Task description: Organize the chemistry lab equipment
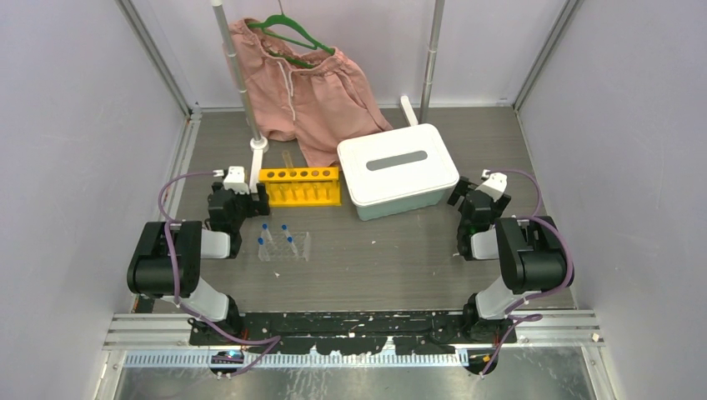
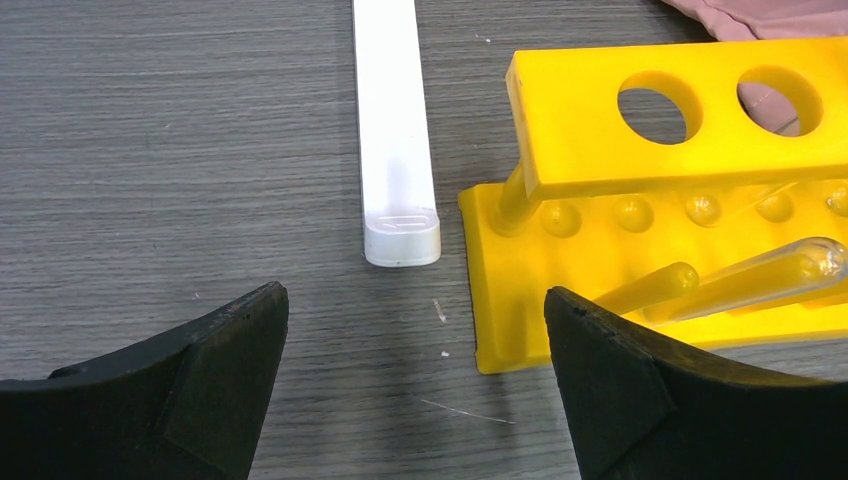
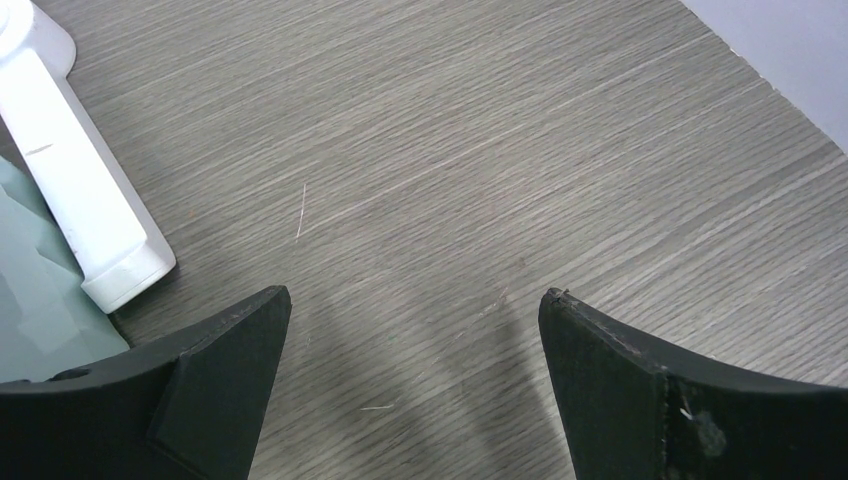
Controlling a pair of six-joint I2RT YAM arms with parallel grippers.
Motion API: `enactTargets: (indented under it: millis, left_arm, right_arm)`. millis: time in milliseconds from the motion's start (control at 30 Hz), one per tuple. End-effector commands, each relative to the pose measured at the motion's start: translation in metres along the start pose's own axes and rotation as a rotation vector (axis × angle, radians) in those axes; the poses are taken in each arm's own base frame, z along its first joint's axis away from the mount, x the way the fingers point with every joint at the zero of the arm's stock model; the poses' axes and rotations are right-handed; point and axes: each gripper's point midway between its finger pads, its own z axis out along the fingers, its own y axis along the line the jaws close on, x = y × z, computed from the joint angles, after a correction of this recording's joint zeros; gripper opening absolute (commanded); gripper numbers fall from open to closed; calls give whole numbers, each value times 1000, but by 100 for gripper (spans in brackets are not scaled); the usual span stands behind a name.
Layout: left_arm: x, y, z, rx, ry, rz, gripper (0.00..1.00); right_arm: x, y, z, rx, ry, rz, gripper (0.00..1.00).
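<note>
Nearest on the table [image 1: 375,271]: left hand [image 1: 248,197] and right hand [image 1: 463,198], both spread wide, gripping nothing, only bare wood-grain between the black fingers [image 3: 215,370] in the right wrist view.

Between the two arms, closer to the left one: one clear rack [image 1: 283,250] with small blue-capped vials [image 1: 283,227] standing upright in it, four blue caps counted, apart from either hand.

Just past the left hand: one yellow rack [image 2: 600,150], long side across the table, its left end directly ahead of the spread fingers. A row of round holes in its top plate, only two of them inside the left wrist view. One clear glass tube [image 2: 750,278] aslant inside that rack, between top plate and base.

Just beside the rack's left end, not touching: one long white foot [image 2: 395,130] of a stand, running away from the hand.

Right of the yellow rack, just beside it: one white box [image 1: 398,171], lid on, grey recess in the top, standing ahead and left of the right hand. A second white foot at that box's far side.

Farthest: two upright poles [image 1: 238,75], then one pair of pink shorts [image 1: 321,92] on one green hanger [image 1: 293,35] against the back wall, hem draped onto the table behind the yellow rack.
</note>
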Motion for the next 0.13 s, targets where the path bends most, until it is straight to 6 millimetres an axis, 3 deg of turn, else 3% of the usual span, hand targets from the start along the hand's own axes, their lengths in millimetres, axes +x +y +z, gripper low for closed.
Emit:
enactTargets:
  millis: [0, 100]
  left_arm:
    - [-23, 4, 4, -18, -70, 20, 100]
    - [-23, 4, 4, -18, -72, 20, 100]
  right_arm:
    - [-24, 7, 4, -18, -70, 33, 100]
    - [-24, 7, 4, -17, -70, 33, 100]
